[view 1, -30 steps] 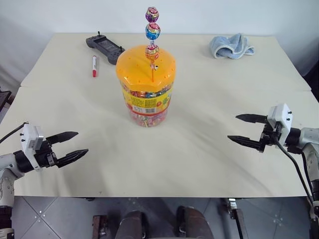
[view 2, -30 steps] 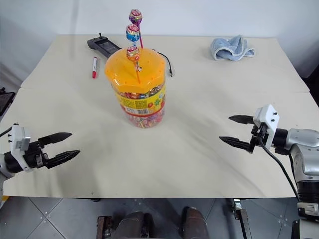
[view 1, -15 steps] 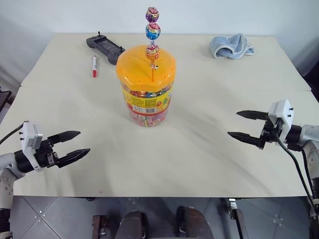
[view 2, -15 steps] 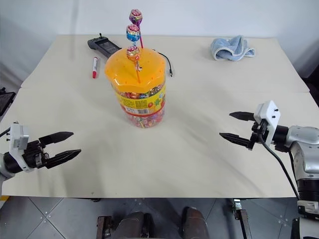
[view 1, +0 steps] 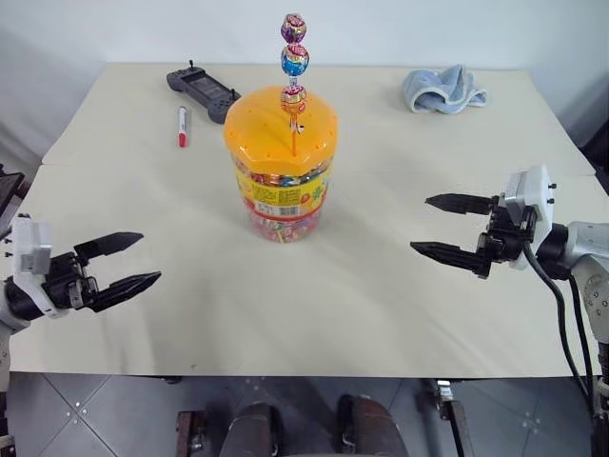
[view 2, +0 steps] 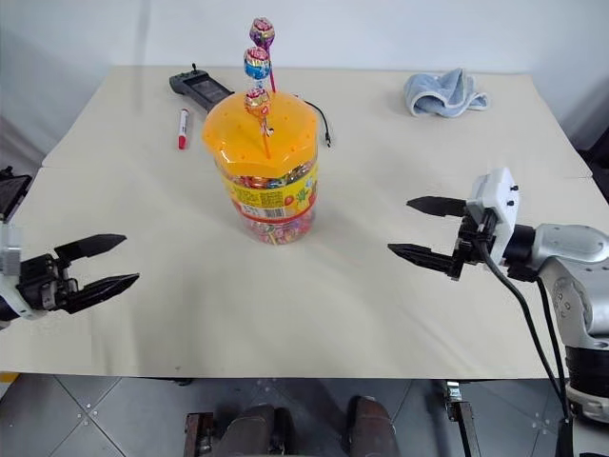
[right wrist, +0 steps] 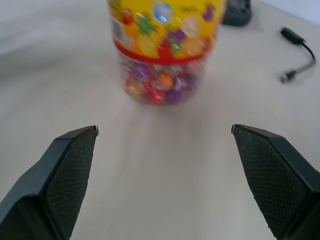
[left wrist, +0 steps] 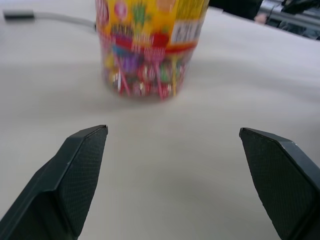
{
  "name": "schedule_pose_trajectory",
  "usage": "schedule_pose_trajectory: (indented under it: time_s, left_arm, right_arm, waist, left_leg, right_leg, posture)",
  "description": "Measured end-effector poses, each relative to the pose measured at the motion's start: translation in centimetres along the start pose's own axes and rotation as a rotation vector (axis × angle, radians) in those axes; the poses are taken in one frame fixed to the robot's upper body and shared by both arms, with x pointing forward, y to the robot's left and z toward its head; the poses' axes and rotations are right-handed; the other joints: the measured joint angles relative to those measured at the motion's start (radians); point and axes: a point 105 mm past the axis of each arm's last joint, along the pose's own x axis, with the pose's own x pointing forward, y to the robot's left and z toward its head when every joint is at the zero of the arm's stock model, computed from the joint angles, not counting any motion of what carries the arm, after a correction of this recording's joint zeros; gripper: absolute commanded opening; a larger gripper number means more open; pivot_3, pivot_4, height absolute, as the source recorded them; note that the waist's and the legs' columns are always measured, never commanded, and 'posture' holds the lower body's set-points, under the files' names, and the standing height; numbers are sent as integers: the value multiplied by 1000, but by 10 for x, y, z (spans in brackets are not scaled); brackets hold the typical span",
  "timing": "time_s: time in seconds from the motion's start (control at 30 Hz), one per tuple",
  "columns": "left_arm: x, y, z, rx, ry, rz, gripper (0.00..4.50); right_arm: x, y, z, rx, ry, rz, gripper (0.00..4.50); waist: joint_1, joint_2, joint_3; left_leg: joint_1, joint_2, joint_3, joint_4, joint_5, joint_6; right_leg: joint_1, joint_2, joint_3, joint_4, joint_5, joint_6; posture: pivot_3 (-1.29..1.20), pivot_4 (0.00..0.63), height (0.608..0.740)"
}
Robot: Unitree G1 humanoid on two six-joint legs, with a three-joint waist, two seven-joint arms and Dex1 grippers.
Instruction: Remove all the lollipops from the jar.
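The jar (view 1: 280, 168) stands upright mid-table, clear plastic with an orange domed lid (view 1: 281, 133) and a yellow label. Three lollipops stand on sticks in the lid's holes: an orange one (view 1: 292, 94) lowest, a blue one (view 1: 294, 60) above it, a purple one (view 1: 293, 27) highest. My left gripper (view 1: 127, 261) hovers open near the table's front left, empty, pointing toward the jar. My right gripper (view 1: 442, 227) hovers open at the right, empty, also facing the jar. Each wrist view shows the jar's lower part (left wrist: 150, 47) (right wrist: 164, 50) beyond open fingers.
A red marker pen (view 1: 181, 126) and a black controller (view 1: 201, 90) with its cable (view 2: 322, 124) lie at the back left. A blue cloth (view 1: 441, 88) is bunched at the back right. A seam crosses the table (view 1: 114, 200) behind the jar.
My right gripper has risen and moved left toward the jar. My left gripper has lifted a little. Jar and lollipops are unmoved.
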Motion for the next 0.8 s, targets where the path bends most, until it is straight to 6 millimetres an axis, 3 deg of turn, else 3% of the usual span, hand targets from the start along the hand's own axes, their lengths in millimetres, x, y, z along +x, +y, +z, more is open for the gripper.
schedule_pose_trajectory:
  time_s: [0.13, 0.27, 0.33, 0.53, 0.8]
  left_arm:
    - [2, -2, 13, 42, -52, -45, 4485]
    - [7, -1, 28, 115, -113, -100, 4485]
    - [10, 1, 33, 142, -136, -106, 4485]
    - [18, 2, 35, 157, -163, -132, 4485]
    - [22, 3, 30, 141, -164, -139, 4485]
  right_arm:
    - [15, 11, 31, -7, -80, 40, 4500]
    - [40, 28, 82, -84, -266, 111, 4500]
    - [53, 33, 92, -93, -309, 143, 4500]
    - [90, 36, 97, -72, -332, 197, 4500]
    - [119, 32, 91, -47, -319, 239, 4500]
  waist:
    - [-2, 0, 0]
    - [-4, -2, -1]
    - [-7, -3, -2]
    - [-6, -6, -4]
    - [-27, -6, -4]
  left_leg:
    - [0, 0, 0, 0, 0, 0]
    - [0, 0, -1, 0, 0, 0]
    - [0, -1, 0, 0, 0, 0]
    - [0, -2, -2, 1, 0, 1]
    - [0, -2, -4, 1, 0, 1]
  right_leg:
    - [0, 0, 0, 1, 0, 0]
    - [-1, 0, 0, 2, 0, 0]
    - [-1, 0, 0, 2, 0, 0]
    - [0, -1, -1, 3, 0, 0]
    - [0, -1, -3, 4, 0, 0]
  posture:
    - [0, 150, 740]
    - [0, 150, 740]
    - [0, 150, 740]
    - [0, 150, 740]
    - [0, 150, 740]
